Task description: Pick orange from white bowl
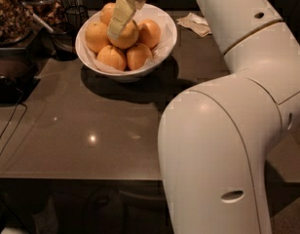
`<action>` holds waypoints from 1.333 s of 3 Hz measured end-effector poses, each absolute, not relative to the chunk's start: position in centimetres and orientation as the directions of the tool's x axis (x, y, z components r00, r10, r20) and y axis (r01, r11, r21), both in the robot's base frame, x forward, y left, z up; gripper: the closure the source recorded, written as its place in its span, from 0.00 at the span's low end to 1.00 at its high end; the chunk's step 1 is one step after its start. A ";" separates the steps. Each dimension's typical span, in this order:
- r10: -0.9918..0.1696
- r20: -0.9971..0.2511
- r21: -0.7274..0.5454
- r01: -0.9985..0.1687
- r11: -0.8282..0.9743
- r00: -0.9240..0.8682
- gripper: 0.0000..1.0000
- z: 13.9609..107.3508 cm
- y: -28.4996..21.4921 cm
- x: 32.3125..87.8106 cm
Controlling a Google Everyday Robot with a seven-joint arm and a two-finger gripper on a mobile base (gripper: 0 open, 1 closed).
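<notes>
Orange (130, 38): sits at the top middle of the heap in the white bowl (165, 19), in the upper centre of the frame; its left half is covered by the gripper.
Gripper (116, 28): reaches down from the top edge of the frame, slanting down and left, its pale yellow tip lying over the orange; contact cannot be made out.
Gripper state: cannot tell whether it is open or closed.
Other oranges (96, 35): five more crowd round the orange, at its left, back, right and two in front, all touching.
Paper lining (164, 42): white, shows between the fruit and the bowl's right wall.
Table (91, 126): dark and glossy, carries the bowl in its upper part.
Dark cup (66, 35): just left of the bowl.
Crumpled napkin (196, 23): on the table, right of the bowl, apart from it.
Arm (228, 130): big white shell filling the right side of the frame.
Cable (9, 128): black, trails over the table's left edge.
</notes>
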State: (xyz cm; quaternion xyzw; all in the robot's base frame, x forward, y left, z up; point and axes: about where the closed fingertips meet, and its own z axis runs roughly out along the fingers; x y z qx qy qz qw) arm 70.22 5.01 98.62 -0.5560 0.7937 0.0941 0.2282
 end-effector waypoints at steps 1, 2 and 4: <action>-0.839 -0.455 -0.098 -0.921 0.378 -0.296 0.16 97.8 5.0 71.0; -0.840 -0.443 -0.092 -0.915 0.392 -0.315 0.15 96.9 4.9 71.8; -0.842 -0.418 -0.057 -0.916 0.398 -0.340 0.16 94.4 5.1 72.8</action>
